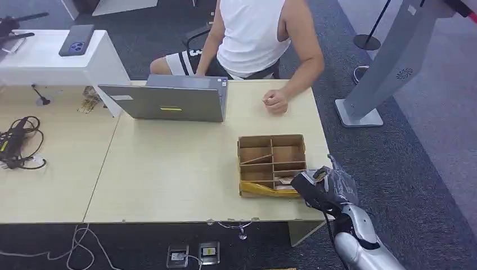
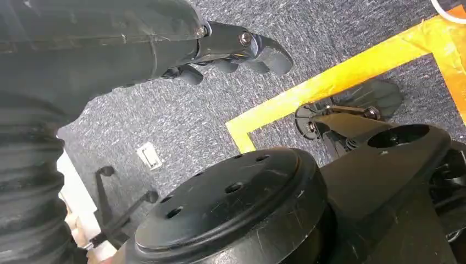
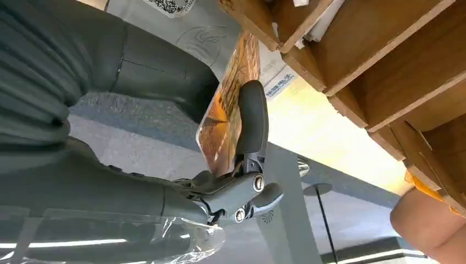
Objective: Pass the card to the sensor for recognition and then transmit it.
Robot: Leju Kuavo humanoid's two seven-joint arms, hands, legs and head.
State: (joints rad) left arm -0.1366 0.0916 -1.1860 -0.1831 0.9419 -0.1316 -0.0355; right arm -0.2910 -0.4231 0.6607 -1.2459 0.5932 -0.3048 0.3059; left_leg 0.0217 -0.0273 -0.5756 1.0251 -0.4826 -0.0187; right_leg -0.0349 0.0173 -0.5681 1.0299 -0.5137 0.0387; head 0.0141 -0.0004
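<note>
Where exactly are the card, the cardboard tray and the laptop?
card (image 3: pixel 222 118), right wrist view, its orange face
cardboard tray (image 1: pixel 272 138), head view, far rim
laptop (image 1: pixel 169 102), head view, back of its lid

Just beside the right hand, whose fingers are smooth matt grey plastic under a clear glossy film, stands a rough brown cardboard box on a pale matt wood-grain table. The card it pinches looks glossy. Silver metal forearm behind.
</note>
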